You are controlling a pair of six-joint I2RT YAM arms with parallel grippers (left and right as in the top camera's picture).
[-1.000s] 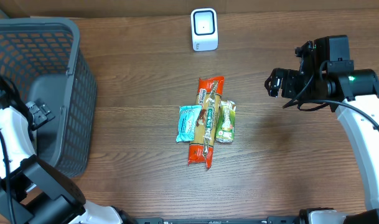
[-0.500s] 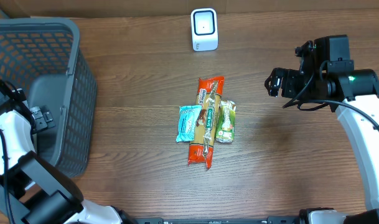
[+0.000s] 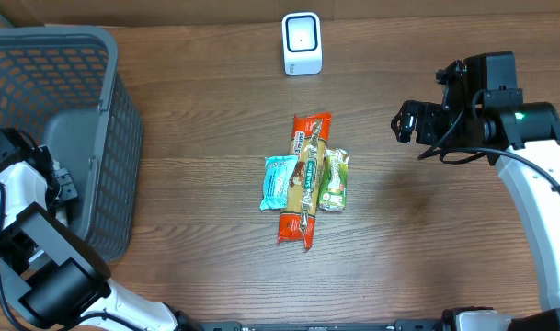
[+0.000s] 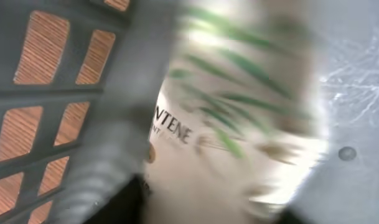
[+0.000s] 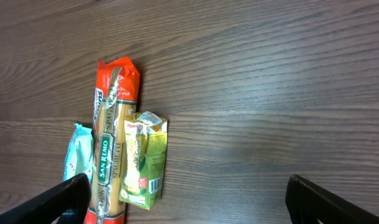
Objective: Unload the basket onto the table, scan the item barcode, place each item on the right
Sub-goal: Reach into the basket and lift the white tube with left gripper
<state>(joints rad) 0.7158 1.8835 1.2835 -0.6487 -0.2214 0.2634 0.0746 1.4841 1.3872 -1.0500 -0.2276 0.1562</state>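
1. The brown wood-grain table [image 3: 445,239] lies beneath the right claw [image 3: 406,122]. That claw hangs above it, released, with its black fingertips [image 5: 65,193] spread wide and nothing between them.
2. The grey plastic lattice basket [image 3: 123,147] surrounds the left claw [image 3: 61,182], which reaches down inside it. The left wrist view is smeared, but that claw is partly open; I cannot tell whether it is closing.
3. The long orange packet of San Remo spaghetti [image 3: 307,179] lies flat on the table. It is well apart from the right claw, on that claw's left, and is the middle one of three packets.
4. A cream bottle printed with green leaves [image 4: 239,124], its lettering ending in "NTENE", sits just before the left claw inside the basket. Whether the claw touches it cannot be told.
5. The white boxy scanner [image 3: 302,43] stands upright, beyond the right claw and to its left, well apart.
6. The green-and-white pouch [image 3: 334,180] touches the spaghetti's side nearer the right claw.
7. The pale blue packet [image 3: 278,181] touches the spaghetti's other side, farthest from the right claw.
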